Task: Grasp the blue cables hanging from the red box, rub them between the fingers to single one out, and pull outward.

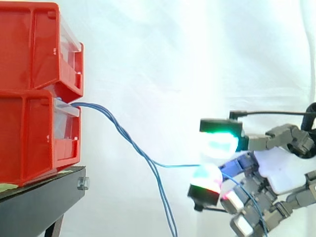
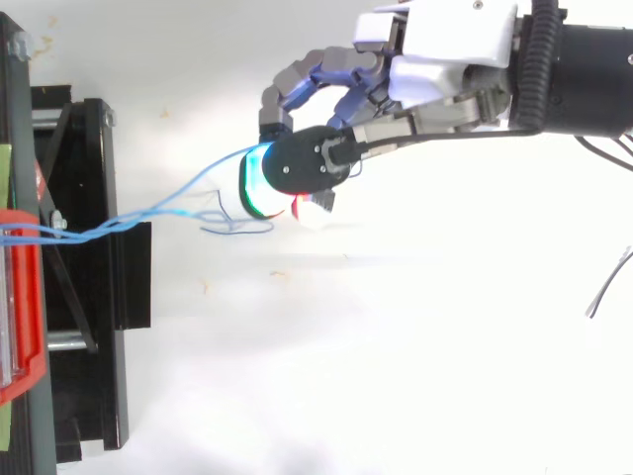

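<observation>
— Since a pale green label (image 1: 7, 188) lies on the black stand (image 1: 42, 200) at eight o'clock in the side view, can any writing be made out?

— No, any print on it is too small to tell. Two red bins (image 1: 29, 98) are stacked on that stand at nine o'clock, each with a clear drawer front.

— Where are the blue cables (image 1: 120, 130)?

— They come out of the lower bin's front and droop toward five o'clock. Most of them hang down past the bottom edge. One strand (image 1: 180, 166) splits off and runs level toward three o'clock, into the hand (image 1: 282, 174).

— And the hand's state?

— Its fingers are curled, and that single strand is pinched between the glowing pads (image 1: 219, 140), green above, red and white below. From above, the hand (image 2: 445, 40) reaches in from two o'clock, and the cables (image 2: 89, 231) stretch to it from the bin at nine.

— Anything around or in the way?

— A bolt (image 1: 83, 183) sits at the stand's corner, with a white curtain (image 1: 163, 54) behind. The loose strands hang just beside the lower pad at its nine o'clock.
</observation>
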Tool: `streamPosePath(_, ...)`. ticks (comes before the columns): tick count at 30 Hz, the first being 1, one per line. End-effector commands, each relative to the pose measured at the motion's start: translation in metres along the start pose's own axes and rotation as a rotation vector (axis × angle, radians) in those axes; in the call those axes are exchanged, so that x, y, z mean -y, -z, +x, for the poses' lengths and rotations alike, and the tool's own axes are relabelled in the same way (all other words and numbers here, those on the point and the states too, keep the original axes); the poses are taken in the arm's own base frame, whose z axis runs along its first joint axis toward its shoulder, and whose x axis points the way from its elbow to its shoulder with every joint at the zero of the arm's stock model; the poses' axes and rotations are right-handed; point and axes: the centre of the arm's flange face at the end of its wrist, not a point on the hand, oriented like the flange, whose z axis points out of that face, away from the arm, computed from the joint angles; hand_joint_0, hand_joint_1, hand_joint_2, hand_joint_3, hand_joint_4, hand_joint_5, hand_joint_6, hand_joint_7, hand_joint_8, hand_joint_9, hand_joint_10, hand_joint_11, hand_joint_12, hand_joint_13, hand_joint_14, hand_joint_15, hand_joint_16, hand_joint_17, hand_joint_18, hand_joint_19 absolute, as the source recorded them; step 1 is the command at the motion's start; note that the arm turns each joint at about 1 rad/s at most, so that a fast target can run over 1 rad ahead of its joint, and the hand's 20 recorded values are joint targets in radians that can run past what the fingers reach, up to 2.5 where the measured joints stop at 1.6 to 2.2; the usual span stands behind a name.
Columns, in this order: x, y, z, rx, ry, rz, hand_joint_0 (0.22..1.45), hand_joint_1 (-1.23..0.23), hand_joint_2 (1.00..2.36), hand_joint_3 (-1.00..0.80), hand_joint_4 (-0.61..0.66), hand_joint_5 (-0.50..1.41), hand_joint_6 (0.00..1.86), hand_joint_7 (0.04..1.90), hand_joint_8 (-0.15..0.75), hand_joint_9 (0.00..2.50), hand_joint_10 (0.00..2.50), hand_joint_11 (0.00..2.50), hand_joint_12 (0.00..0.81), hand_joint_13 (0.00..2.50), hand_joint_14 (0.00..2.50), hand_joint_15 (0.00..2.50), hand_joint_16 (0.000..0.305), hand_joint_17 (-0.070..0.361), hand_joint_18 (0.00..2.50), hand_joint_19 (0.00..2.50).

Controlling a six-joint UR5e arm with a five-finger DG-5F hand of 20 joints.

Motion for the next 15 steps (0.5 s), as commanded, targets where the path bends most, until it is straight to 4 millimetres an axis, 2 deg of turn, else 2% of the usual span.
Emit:
streamPosePath(1,0.0106,0.0037,-0.0083,0.050,0.059,0.062,0.50,-0.53,1.00,-0.50,0.13,-0.11,0.75,0.97,0.247,0.98,0.02,0.72,0.358,0.80,0.03,0.64,0.049,0.110,0.59,0.52)
streamPosePath(5,0.0120,0.0071,-0.0135,0.113,0.154,0.086,0.50,-0.53,1.00,-0.50,0.13,-0.10,0.69,1.03,0.251,0.98,0.02,0.73,0.359,0.79,0.02,0.64,0.049,0.111,0.59,0.51)
streamPosePath(9,0.0121,0.0077,-0.0142,0.154,0.262,0.089,0.50,-0.53,1.00,-0.50,0.12,-0.11,0.70,1.03,0.254,1.13,0.02,1.01,0.362,0.84,0.02,0.68,0.049,0.111,0.59,0.52)
streamPosePath(15,0.0056,0.0044,-0.0103,0.168,0.295,0.052,0.50,-0.53,1.00,-0.50,0.12,-0.13,0.73,0.96,0.248,1.16,0.02,1.11,0.362,0.86,0.03,0.73,0.049,0.110,0.60,0.52)
